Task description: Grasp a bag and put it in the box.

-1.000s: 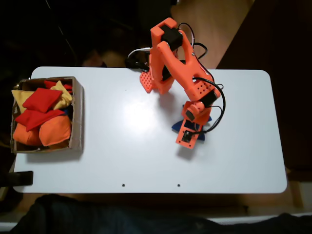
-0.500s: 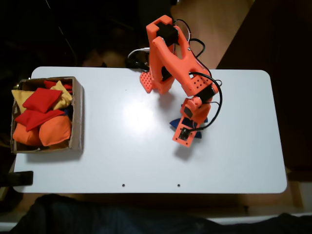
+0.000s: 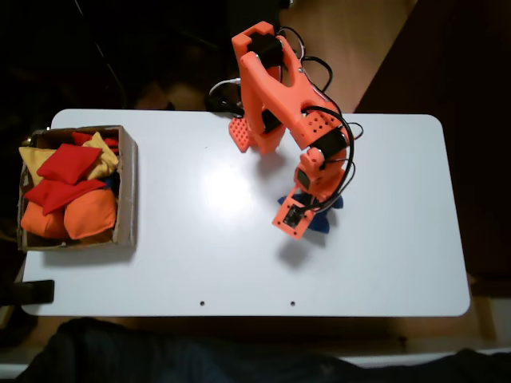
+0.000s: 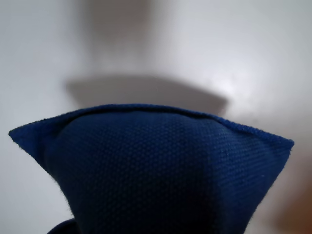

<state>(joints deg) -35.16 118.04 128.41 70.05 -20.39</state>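
Fixed view: the arm [image 3: 291, 120] has the bag [image 3: 319, 222] under its gripper [image 3: 292, 217] at mid-tabletop, well apart from the box [image 3: 126, 183].

Wrist view: the bag [image 4: 156, 170] hangs close before the lens with its shadow on the white tabletop [image 4: 253, 53] beyond, so I judge it lifted; the jaws seem to be pinching it, though they are hidden themselves. The carry is the step in hand. Next comes a swing to the fixed view's left, clearing the box wall, then release onto the red, orange and yellow bags [image 3: 68, 195] crowding it. No writing or labels can be read.
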